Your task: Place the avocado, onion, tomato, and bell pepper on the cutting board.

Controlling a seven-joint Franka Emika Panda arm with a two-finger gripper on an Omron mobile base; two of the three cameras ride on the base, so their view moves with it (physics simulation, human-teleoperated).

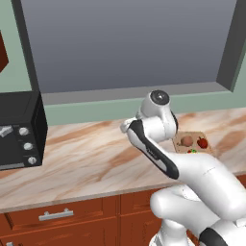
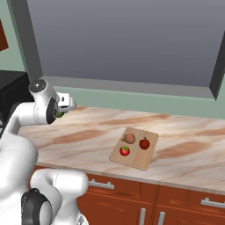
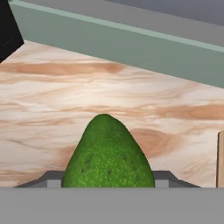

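Note:
The dark green avocado sits point-up between my gripper's fingers, and the gripper is shut on it above the marble counter. From the right base view, a sliver of the avocado peeks out beside the gripper, well left of the cutting board. On that board lie the tan onion, the bright red tomato and the darker bell pepper. In the left base view the cutting board carries the onion and bell pepper; the tomato is partly hidden by my arm.
A black toaster oven stands at the counter's left end. A green backsplash ledge runs below the window along the back. The board's edge shows at the right of the hand view.

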